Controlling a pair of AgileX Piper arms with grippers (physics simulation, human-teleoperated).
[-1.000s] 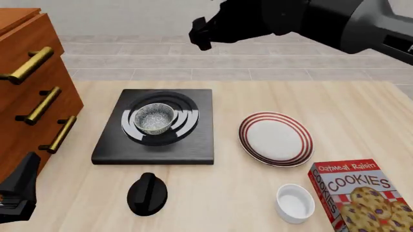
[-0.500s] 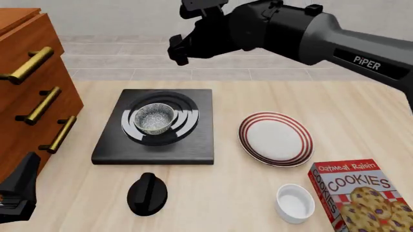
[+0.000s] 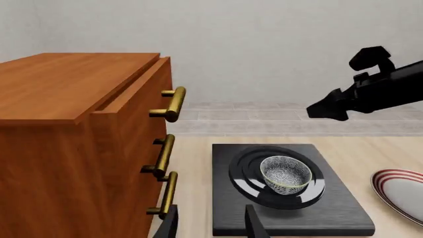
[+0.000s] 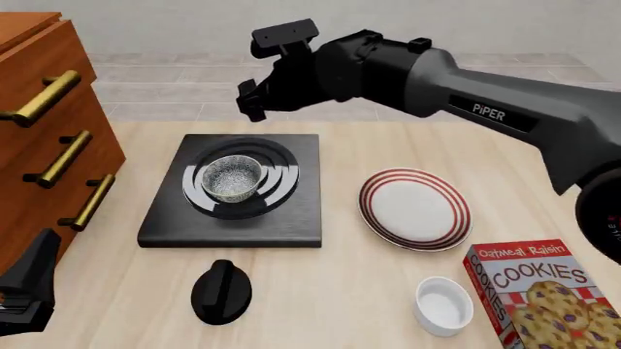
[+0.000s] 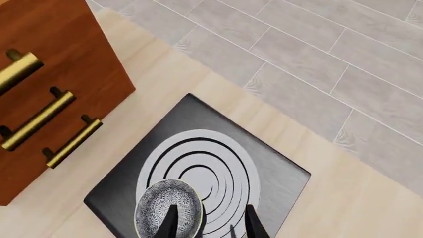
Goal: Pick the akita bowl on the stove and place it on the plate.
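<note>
— Where is the akita bowl (image 4: 231, 177) at this moment?

— It sits on the stove (image 4: 233, 190), on the burner rings, a little to the left of their centre. It is upright and nothing touches it.

— And the right gripper (image 4: 250, 102)?

— It hangs in the air above the far edge of the stove, well apart from the bowl. In the right wrist view I see two finger tips (image 5: 170, 221) with a gap between them, so the jaws are apart and they hold nothing. The bowl (image 5: 167, 214) shows behind one finger tip, not in the middle of the gap.

— The left gripper (image 4: 25, 294)?

— Low at the near left corner of the table, beside the wooden drawer cabinet (image 4: 43, 138). Its fingers are also apart and empty; the bowl is far ahead of them.

— And the plate (image 4: 415, 209)?

— To the right of the stove, with the cookie box (image 4: 543, 294) and a small white bowl (image 4: 443, 305) nearer to us. A black knob (image 4: 221, 291) lies in front of the stove.
</note>
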